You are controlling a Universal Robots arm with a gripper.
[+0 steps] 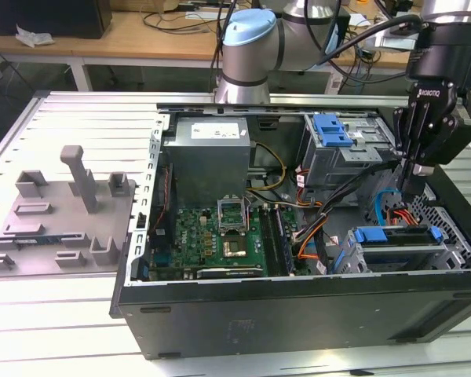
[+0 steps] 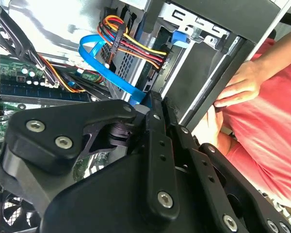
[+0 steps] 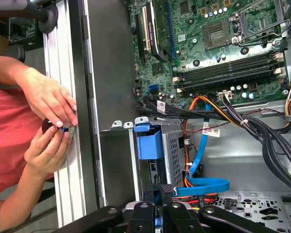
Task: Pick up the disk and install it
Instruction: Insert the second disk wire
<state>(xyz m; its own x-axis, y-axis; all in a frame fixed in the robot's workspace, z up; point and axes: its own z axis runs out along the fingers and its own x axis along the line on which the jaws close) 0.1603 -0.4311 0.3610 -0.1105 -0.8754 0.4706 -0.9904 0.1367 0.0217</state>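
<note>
The disk (image 1: 396,236), grey with a bright blue carrier rail, lies in the lower drive cage at the front corner of the open computer case (image 1: 298,306), on the exterior view's right. My gripper (image 1: 410,188) hangs point-down just above and behind it, over the red and blue cables, and its fingers are slightly open with nothing seen held. In the first wrist view the gripper (image 3: 158,206) sits close to a grey cage with a blue plastic part (image 3: 149,143). In the second wrist view the gripper (image 2: 157,102) is beside a blue flat cable (image 2: 104,68).
The case holds a green motherboard (image 1: 220,232), a grey power-supply box (image 1: 208,153), an upper drive cage with a blue latch (image 1: 332,129) and bundled cables (image 1: 314,228). A grey fixture (image 1: 59,216) lies at the exterior view's left. A person's hands (image 3: 53,116) rest at the table rail.
</note>
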